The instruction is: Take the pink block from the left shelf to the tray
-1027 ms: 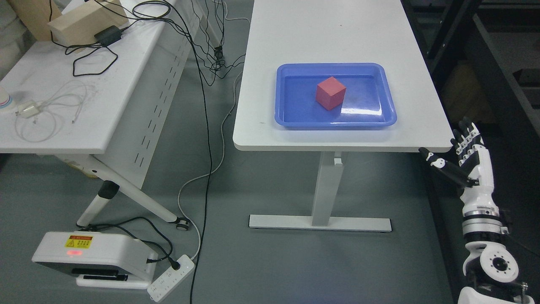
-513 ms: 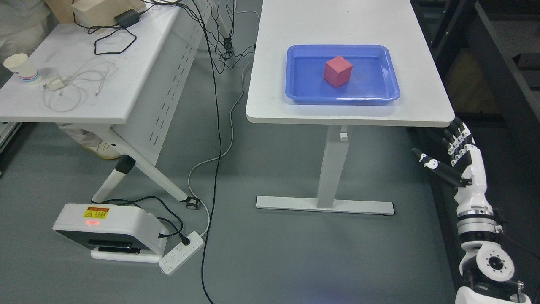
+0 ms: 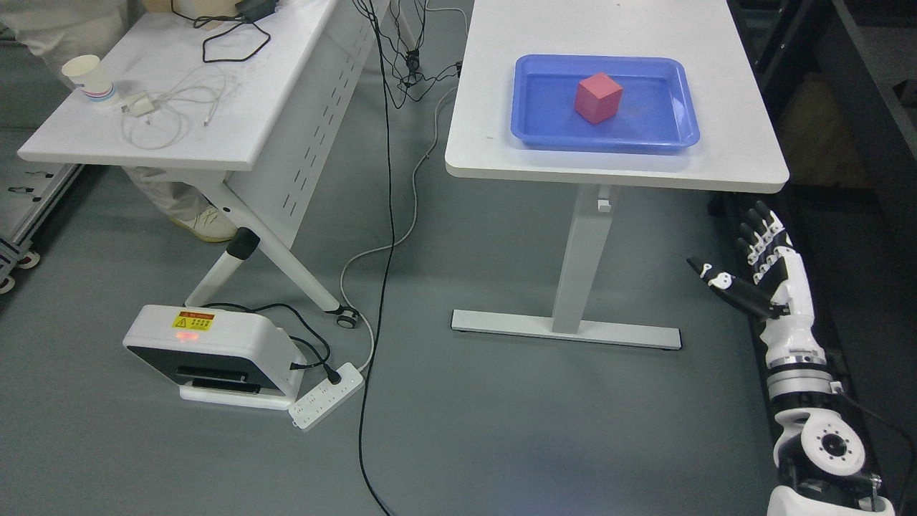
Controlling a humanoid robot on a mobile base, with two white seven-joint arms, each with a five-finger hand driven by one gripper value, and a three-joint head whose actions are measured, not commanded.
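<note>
A: What are the fingers (image 3: 761,233) doing?

B: On the right hand (image 3: 759,276) they are spread and straight, thumb out to the side, holding nothing. The hand hangs below the tabletop (image 3: 616,86), off its near right corner and well apart from the blue tray (image 3: 679,100). The left hand is out of sight.

A: And the pink block (image 3: 598,98)?

B: It sits inside the blue tray, a little left of the tray's middle, corner toward us, resting flat. A dark shelf shows at the right.

A: So the job looks finished?

B: I judge so. The careful thing is to keep the arm low and clear of the tabletop edge, so nothing nudges the tray. Beyond it, left of the tabletop, stand a second desk (image 3: 236,115) with a paper cup (image 3: 87,77) and trailing cables (image 3: 390,215).
</note>
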